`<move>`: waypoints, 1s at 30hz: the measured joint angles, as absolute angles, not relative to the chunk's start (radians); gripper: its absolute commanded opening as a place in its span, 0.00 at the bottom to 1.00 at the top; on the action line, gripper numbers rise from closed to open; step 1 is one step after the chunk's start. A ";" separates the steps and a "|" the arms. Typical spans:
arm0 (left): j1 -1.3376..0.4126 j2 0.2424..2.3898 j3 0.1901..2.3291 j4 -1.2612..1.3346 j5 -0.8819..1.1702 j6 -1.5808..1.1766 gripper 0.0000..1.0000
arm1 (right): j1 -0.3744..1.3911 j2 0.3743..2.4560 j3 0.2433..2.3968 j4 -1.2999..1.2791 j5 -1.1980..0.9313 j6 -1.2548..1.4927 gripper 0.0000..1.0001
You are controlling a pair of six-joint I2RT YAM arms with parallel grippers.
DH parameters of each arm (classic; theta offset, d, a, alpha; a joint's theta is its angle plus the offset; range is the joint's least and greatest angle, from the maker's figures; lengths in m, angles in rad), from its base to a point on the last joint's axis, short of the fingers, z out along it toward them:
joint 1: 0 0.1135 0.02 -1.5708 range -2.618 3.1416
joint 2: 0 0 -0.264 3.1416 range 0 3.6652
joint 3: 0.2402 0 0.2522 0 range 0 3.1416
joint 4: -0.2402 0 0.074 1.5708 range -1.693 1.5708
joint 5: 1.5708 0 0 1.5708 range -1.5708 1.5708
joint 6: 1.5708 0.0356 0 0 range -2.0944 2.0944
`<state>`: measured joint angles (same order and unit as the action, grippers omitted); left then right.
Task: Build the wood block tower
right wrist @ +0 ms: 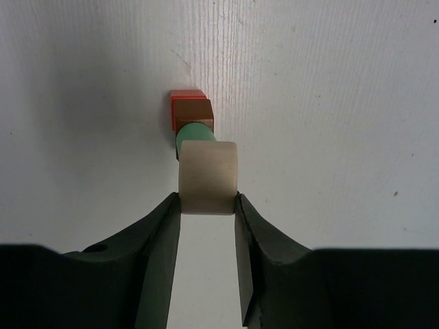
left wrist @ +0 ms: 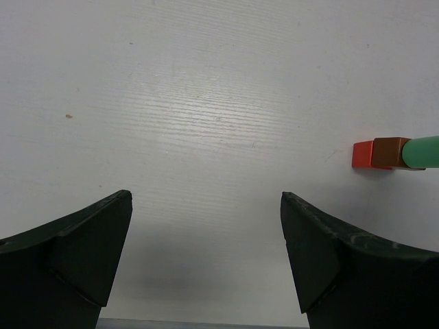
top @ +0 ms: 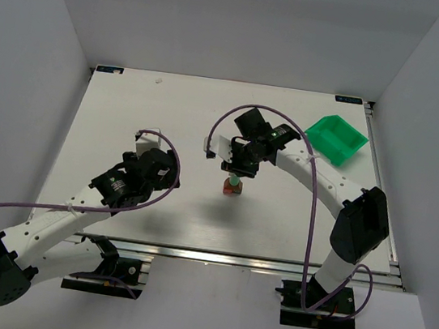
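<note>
The wood block tower (top: 233,187) stands at mid-table: a red block (right wrist: 186,96) at the base, a brown block (right wrist: 192,111) on it, a pale green piece (right wrist: 195,132) above. My right gripper (right wrist: 208,199) is shut on a cream block (right wrist: 208,177), held right over the green piece; whether they touch is hidden. In the top view the right gripper (top: 235,169) covers the tower's top. The left wrist view shows the tower (left wrist: 391,152) from the side, at its right edge. My left gripper (left wrist: 206,205) is open over bare table, well left of the tower (top: 147,141).
A bright green plastic bin (top: 336,138) sits at the table's back right, behind the right arm. The white table (top: 170,108) is walled by grey panels on three sides. A purple cable loops over each arm.
</note>
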<state>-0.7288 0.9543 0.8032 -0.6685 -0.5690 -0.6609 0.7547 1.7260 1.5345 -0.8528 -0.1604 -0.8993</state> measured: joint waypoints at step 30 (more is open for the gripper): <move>-0.728 0.963 0.807 -0.649 -0.548 -0.630 0.98 | 0.755 1.725 1.522 -0.834 -0.152 -0.902 0.89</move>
